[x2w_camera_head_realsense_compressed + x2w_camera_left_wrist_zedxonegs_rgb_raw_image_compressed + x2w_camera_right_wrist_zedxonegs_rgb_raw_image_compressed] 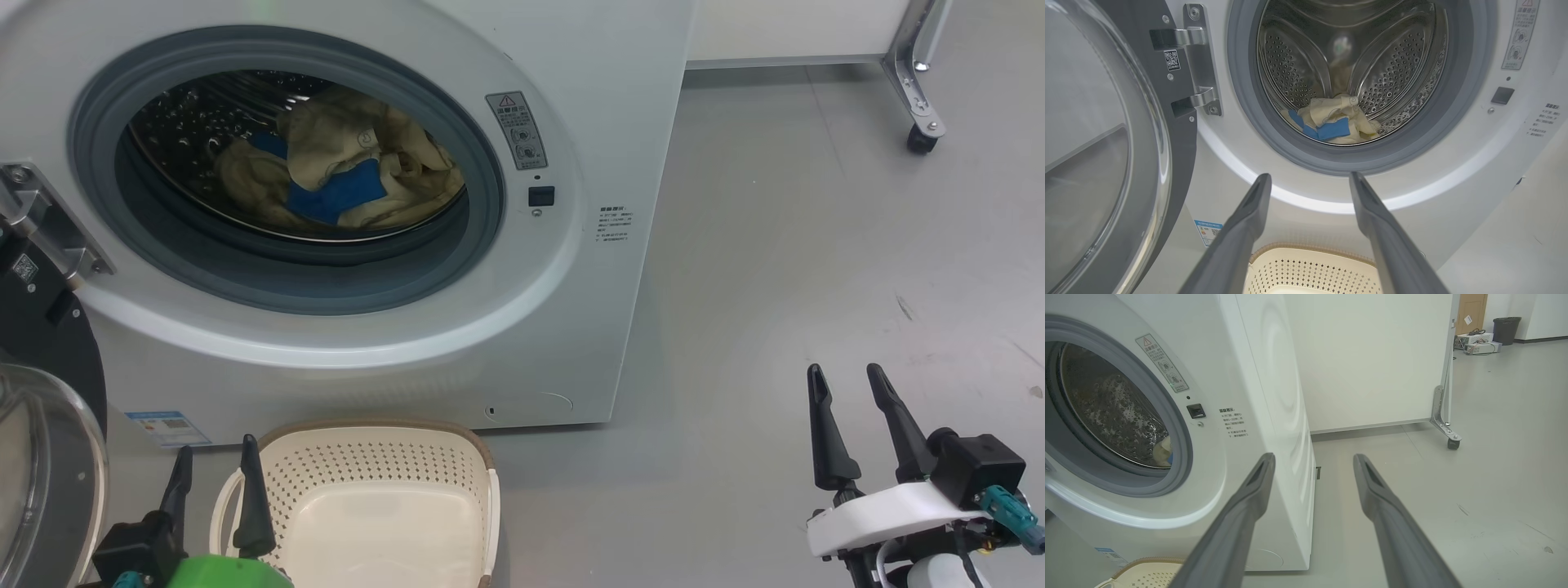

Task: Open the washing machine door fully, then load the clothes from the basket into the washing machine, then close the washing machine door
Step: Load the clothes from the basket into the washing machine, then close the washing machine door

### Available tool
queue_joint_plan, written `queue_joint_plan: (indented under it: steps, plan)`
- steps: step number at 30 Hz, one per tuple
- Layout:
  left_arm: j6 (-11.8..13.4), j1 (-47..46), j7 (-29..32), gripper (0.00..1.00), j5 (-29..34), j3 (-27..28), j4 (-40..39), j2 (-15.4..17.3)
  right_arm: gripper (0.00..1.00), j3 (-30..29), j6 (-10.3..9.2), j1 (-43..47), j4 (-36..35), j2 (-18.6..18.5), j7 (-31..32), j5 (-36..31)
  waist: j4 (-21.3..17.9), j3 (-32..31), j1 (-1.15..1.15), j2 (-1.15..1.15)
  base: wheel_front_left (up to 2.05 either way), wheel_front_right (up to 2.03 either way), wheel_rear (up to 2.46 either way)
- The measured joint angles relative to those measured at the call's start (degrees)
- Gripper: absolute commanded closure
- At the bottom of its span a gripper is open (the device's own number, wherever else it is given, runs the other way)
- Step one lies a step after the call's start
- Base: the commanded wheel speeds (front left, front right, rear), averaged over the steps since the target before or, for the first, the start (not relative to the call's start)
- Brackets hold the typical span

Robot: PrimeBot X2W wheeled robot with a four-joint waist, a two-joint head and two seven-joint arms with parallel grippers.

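The white washing machine (620,114) (1494,171) (1274,375) stands with its porthole uncovered. Its door (45,457) (1106,155) hangs swung out to the left on a metal hinge (41,220) (1198,61). Cream-yellow clothes with blue trim (343,163) (1331,120) lie inside the steel drum. The cream basket (384,506) (1310,269) (1143,573) sits on the floor before the machine with nothing showing in it. My left gripper (214,461) (1310,179) is open at the basket's left rim, holding nothing. My right gripper (845,380) (1314,459) is open over bare floor to the right.
Grey floor (816,245) spreads to the right of the machine. A white panel on a wheeled metal foot (922,98) (1447,433) stands behind. Boxes and a dark bin (1506,330) sit far off in the right wrist view.
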Motion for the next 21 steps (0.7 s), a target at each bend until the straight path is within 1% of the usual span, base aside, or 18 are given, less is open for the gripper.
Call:
queue_joint_plan:
  steps: [3, 8, 11, 21]
  plan:
    - [0.03, 0.00, 0.00, 0.00, 0.00, 0.00, 0.01, 0.00, 0.00, -0.02, 0.00, 0.00, 0.01, -0.03, 0.00, 0.00, 0.01, 0.03, 0.00, 0.00, -0.05, 0.17, -0.13]
    - [1.02, 0.01, 0.00, 0.00, 0.00, -0.01, 0.07, 0.01, 0.00, -0.05, 0.00, -0.01, 0.05, -0.08, 0.00, 0.00, 0.11, -0.05, 0.00, 0.00, -0.16, 0.40, -0.25]
    - [1.03, 0.01, 0.00, 0.00, 0.00, -0.10, 0.12, 0.01, 0.00, -0.04, 0.00, -0.02, 0.07, -0.08, 0.00, 0.00, 0.20, -0.14, 0.00, 0.00, -0.36, 0.53, -0.16]
    - [1.21, 0.02, 0.00, 0.00, -0.01, -0.59, 0.25, 0.02, 0.00, 0.04, 0.00, -0.02, 0.21, -0.15, 0.00, 0.00, 0.71, -0.66, 0.00, 0.00, -0.69, 0.72, -0.04]
